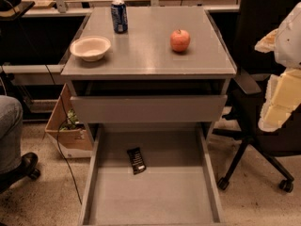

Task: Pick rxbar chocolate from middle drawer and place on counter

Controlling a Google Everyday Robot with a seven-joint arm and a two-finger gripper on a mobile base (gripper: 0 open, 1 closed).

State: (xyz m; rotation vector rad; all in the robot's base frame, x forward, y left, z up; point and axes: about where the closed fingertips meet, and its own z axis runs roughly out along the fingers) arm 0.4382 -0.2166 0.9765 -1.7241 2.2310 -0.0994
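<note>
The rxbar chocolate (136,160), a small black-wrapped bar, lies flat on the floor of the open middle drawer (155,197), near its back and slightly left of centre. The drawer is pulled far out towards me. The grey counter (146,51) is above it. My gripper (277,98), pale white and yellow, hangs at the right edge of the view, beside the cabinet above the height of the counter top. It is well away from the bar and holds nothing that I can see.
On the counter stand a blue soda can (119,16), a white bowl (90,47) and a red apple (180,40). A shorter upper drawer (148,108) is partly out. A black office chair (263,140) is on the right, a cardboard box (70,128) on the left.
</note>
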